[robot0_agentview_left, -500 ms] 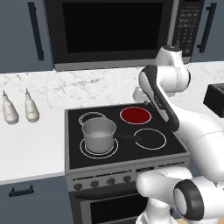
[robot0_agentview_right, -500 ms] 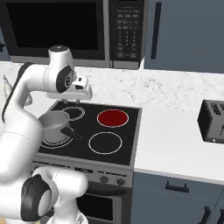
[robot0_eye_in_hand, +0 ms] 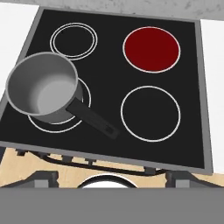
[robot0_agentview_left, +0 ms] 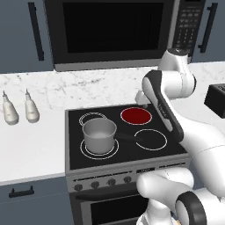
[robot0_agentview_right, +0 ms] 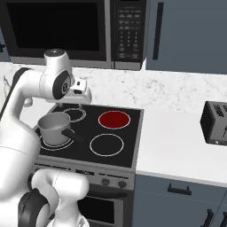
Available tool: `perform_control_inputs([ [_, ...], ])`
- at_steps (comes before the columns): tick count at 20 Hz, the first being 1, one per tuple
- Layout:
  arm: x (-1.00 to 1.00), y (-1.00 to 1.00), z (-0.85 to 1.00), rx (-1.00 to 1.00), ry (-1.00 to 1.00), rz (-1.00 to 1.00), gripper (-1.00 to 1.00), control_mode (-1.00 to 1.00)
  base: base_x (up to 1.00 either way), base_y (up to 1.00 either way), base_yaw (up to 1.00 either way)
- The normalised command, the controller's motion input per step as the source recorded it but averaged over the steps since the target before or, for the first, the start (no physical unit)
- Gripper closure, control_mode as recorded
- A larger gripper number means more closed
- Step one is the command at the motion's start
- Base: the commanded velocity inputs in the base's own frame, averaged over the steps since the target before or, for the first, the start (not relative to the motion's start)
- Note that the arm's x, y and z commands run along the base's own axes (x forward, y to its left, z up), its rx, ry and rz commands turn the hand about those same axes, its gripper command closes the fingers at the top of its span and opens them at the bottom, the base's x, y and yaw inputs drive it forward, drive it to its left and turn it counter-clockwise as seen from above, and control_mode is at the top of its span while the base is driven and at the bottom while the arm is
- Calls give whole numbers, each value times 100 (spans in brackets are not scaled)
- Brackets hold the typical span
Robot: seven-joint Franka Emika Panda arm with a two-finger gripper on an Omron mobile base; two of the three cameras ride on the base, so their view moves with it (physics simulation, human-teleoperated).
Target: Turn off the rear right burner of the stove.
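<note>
Black stove (robot0_eye_in_hand: 109,83): one glowing rear right burner (robot0_eye_in_hand: 151,48), three unlit rings, one pot (robot0_eye_in_hand: 43,87); claw state unclear.

Grey saucepan (robot0_eye_in_hand: 43,86) left of and slightly above the hand camera's centre, open and empty, dark handle (robot0_eye_in_hand: 93,121) angled toward the near edge. Same saucepan (robot0_agentview_left: 99,136) below the hand in the left base view. Black microwave (robot0_agentview_right: 75,31) mounted on the wall beyond and above the hand. Two pale bottles (robot0_agentview_left: 19,109) standing side by side on the white counter (robot0_agentview_left: 30,149), well off to the left. Dark toaster (robot0_agentview_right: 216,123) far off to the right on the counter.
</note>
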Motion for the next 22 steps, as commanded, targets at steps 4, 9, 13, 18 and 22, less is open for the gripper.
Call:
perform_control_inputs([
  [4,0,0,0,0,0,0,-100,100,-23,-18,0],
  [9,0,0,0,0,0,0,-100,100,-17,-43,0],
  [13,0,0,0,0,0,0,-100,100,-21,-52,0],
  [18,0,0,0,0,0,0,-100,100,-23,-34,0],
  [22,0,0,0,0,0,0,-100,100,-9,-12,0],
])
